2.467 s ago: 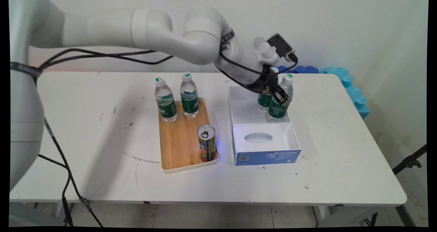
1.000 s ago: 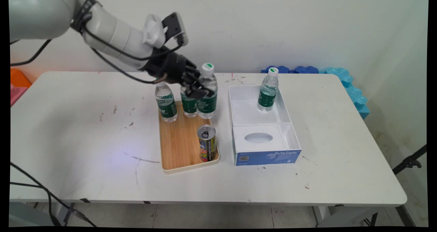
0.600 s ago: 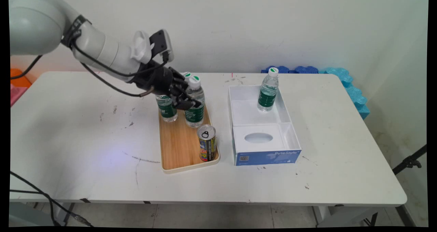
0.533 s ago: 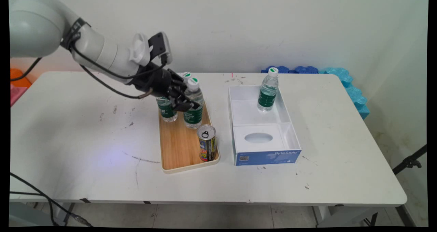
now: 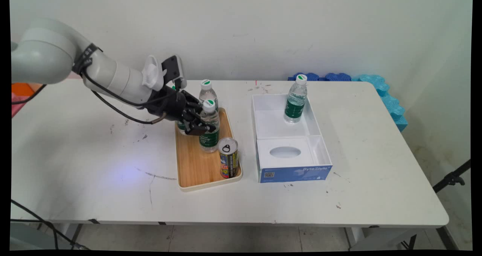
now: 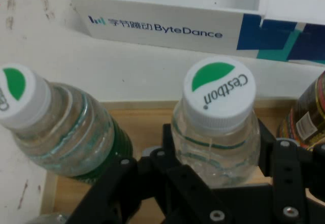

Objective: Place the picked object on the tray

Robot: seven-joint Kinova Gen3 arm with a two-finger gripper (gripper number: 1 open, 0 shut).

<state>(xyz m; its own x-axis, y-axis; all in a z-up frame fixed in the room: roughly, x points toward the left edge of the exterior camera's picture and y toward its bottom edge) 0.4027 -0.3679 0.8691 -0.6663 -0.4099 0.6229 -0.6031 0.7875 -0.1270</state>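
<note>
"ByteDance" on box (image 6: 167, 18), "Cestbon" on cap (image 6: 218, 93)

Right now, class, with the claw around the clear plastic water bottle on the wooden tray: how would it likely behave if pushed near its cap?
The clear plastic water bottle is tall and narrow, so it would probably tip rather than slide. It looks full, so likely heavy for its size. Falling forward, it might knock the printed drink can close by on the wooden tray.

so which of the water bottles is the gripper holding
The bottle at the wooden tray's middle, just behind the can. The gripper is shut on it; the others stand free.
</note>
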